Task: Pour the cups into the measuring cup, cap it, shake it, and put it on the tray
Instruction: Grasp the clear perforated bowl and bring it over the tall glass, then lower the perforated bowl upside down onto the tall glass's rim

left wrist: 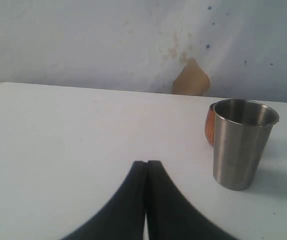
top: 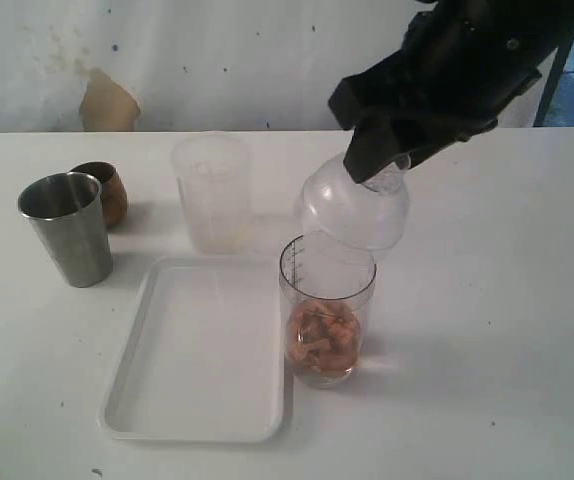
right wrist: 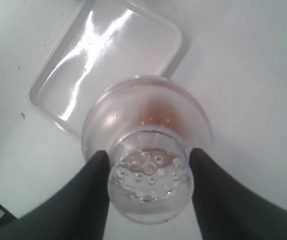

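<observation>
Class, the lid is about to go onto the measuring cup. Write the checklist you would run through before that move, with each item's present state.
1. Cap held by its neck between the right fingers: ok.
2. Cap level with the rim of the measuring cup: not ok, it is tilted.
3. Cap over the cup's mouth: ok, the brown contents show through it in the right wrist view.
4. Measuring cup upright and loaded: ok.
5. Steel tumbler and copper cup fully emptied: cannot tell.
6. Left fingers shut and away from the measuring cup: ok.
</observation>
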